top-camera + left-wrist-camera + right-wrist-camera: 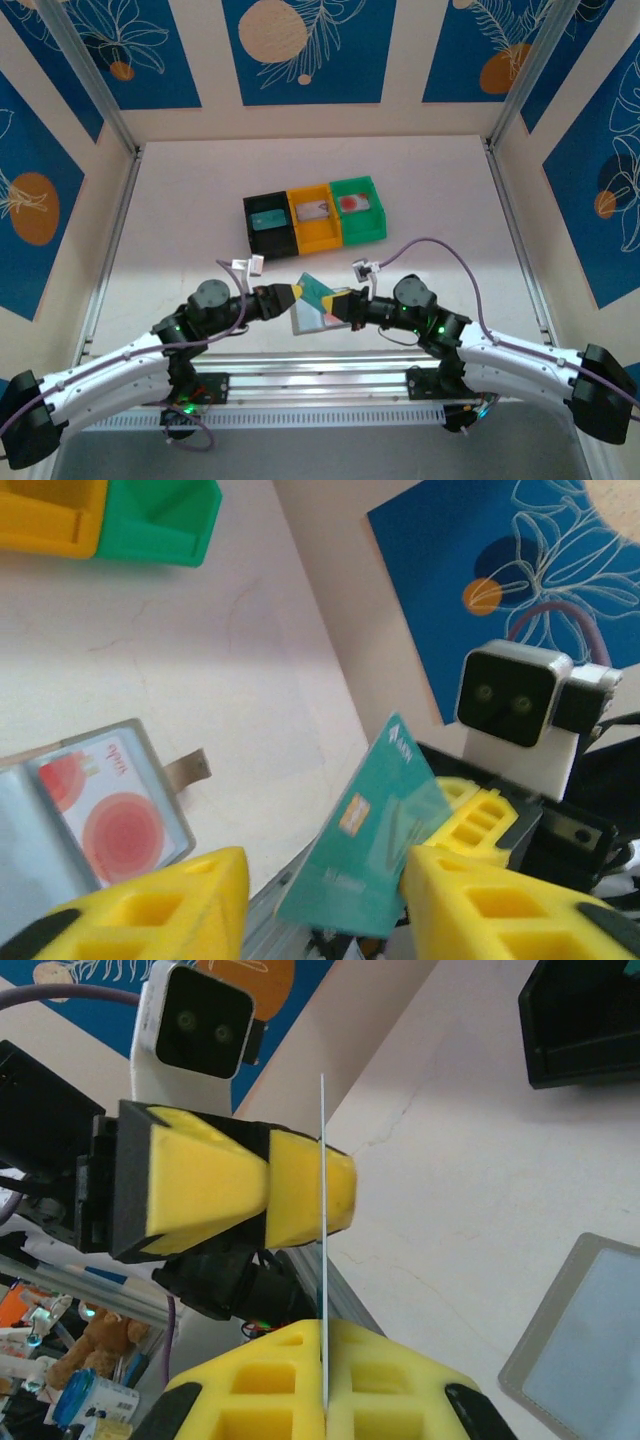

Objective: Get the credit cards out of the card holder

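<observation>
1. Right gripper point(323, 1340) is pinched tight on the teal card point(365, 845), which sits edge-on between its fingers, up off the table point(180, 220).
2. Left gripper point(322, 865) has its jaws apart, one either side of that card.
3. Holder point(312, 318) lies open on the table under both grippers.
4. Red-dot card point(115, 815) sits in a holder pocket.

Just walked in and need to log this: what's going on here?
The right gripper is shut on a teal card, held between the left gripper's open fingers. The card holder lies open on the table, one red-dot card in its pocket. Three bins behind each hold a card.
</observation>
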`<action>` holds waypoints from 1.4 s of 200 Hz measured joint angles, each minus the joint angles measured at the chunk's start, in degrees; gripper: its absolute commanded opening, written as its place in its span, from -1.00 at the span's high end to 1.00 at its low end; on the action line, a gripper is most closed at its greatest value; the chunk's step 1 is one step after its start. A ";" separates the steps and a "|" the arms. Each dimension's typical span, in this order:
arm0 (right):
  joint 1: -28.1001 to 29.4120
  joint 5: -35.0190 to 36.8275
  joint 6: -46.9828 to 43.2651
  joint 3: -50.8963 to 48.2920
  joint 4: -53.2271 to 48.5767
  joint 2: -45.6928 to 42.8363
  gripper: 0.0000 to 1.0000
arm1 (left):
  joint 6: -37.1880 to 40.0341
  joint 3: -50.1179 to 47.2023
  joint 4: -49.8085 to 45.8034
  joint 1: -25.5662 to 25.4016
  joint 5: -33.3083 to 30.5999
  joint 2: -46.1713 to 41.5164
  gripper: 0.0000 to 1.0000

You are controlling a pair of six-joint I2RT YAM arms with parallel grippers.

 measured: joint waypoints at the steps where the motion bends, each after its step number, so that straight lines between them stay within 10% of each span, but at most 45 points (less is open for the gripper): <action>1: -0.09 -0.11 -0.02 0.00 -0.26 -0.24 1.00 | 0.02 0.15 -0.33 0.02 0.07 -0.09 -0.05; 100: -15.37 -27.30 -0.55 4.59 -11.54 -1.27 1.00 | 23.80 17.73 -29.33 6.82 16.70 4.72 -0.31; 174: -15.28 -39.23 -1.75 7.15 -10.73 4.90 1.00 | 25.29 17.16 -24.41 7.21 24.52 7.65 -0.33; 280: -14.56 -41.55 -3.02 9.03 -9.97 7.32 1.00 | 20.55 13.57 -14.97 7.30 29.92 8.20 0.39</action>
